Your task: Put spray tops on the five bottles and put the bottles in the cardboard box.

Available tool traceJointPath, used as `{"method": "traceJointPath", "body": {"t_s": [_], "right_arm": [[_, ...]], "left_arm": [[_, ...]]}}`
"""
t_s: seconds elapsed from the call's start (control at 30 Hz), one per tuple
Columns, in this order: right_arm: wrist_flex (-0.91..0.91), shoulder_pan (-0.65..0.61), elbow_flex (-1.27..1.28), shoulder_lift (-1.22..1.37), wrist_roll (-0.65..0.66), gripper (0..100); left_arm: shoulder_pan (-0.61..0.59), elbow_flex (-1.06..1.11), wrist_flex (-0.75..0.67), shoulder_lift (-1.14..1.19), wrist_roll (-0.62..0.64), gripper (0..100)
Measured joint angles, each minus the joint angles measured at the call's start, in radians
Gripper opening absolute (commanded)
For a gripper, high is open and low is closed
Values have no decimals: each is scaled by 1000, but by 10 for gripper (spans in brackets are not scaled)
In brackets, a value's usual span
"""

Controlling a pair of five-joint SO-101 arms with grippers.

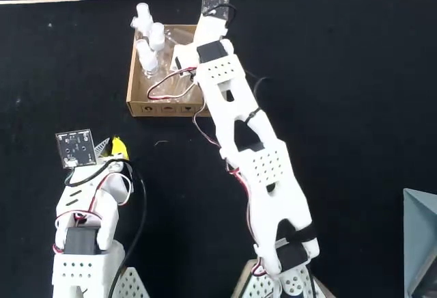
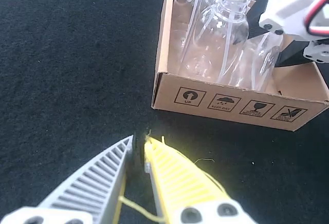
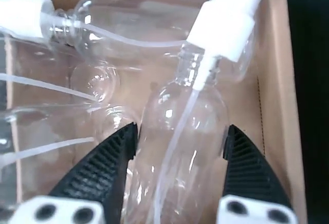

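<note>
Black matte bench (image 1: 355,72) is stretching wide around the brown cardboard box (image 1: 136,100), which is sitting toward its far edge. The right gripper (image 3: 180,131) is reaching down inside the box close to its right wall, its black fingers (image 3: 103,167) straddling a clear plastic bottle (image 3: 175,183) wearing a white spray top (image 3: 223,26), with other capped clear bottles (image 1: 151,42) crowding the left side. The left gripper (image 2: 139,143) is hovering over the bench, apart from the box's near wall, its grey and yellow fingers (image 2: 175,178) clenched on nothing.
</note>
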Motion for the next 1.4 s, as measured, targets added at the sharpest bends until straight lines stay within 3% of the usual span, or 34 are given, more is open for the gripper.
{"method": "traceJointPath", "body": {"t_s": [0.23, 0.73, 1.4], "right_arm": [[80, 3, -77, 11, 0, 95], [133, 52, -80, 11, 0, 93], [416, 54, -471, 12, 41, 93]], "left_arm": [[0, 0, 0, 0, 0, 30], [0, 0, 0, 0, 0, 30], [0, 0, 0, 0, 0, 30]]}}
